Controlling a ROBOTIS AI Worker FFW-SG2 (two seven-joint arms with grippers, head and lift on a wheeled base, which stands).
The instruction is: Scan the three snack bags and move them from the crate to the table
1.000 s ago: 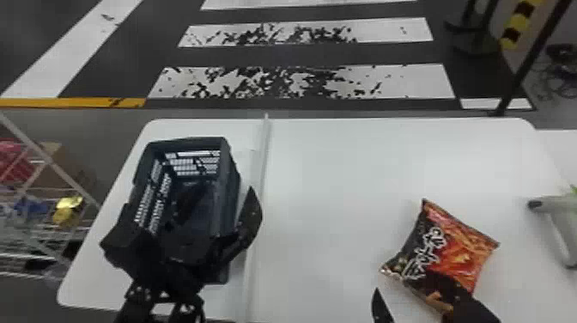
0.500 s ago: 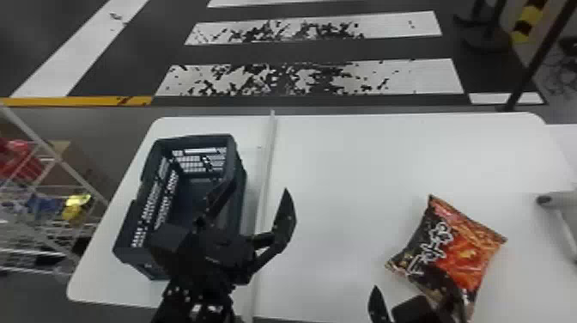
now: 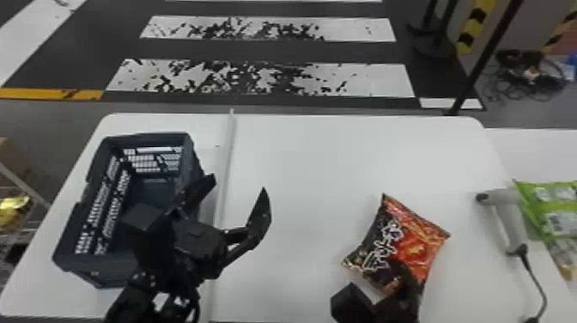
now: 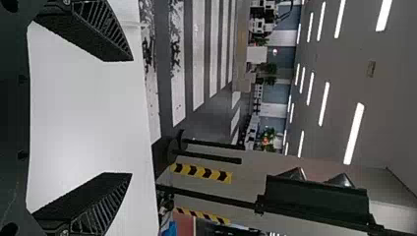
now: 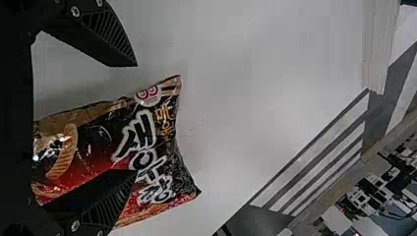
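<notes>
Low down, the right gripper (image 3: 378, 303) stands spread, one finger over the red-and-black snack bag (image 3: 423, 240) lying on the white table (image 3: 317, 172). Farther up, the left gripper (image 3: 237, 184) gapes wide at the crate's (image 3: 96, 262) right side, while the scanner (image 3: 508, 217) lies between that bag and a green one (image 3: 554, 206).

Dark floor (image 3: 369, 51), white stripes (image 3: 373, 83) (two quite blotchy).

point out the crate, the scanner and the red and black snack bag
Crate (image 3: 148, 139), head view, on its far rim
Scanner (image 3: 508, 223), head view, on its handle
Red and black snack bag (image 3: 401, 242), head view, on the middle of its printed front
</notes>
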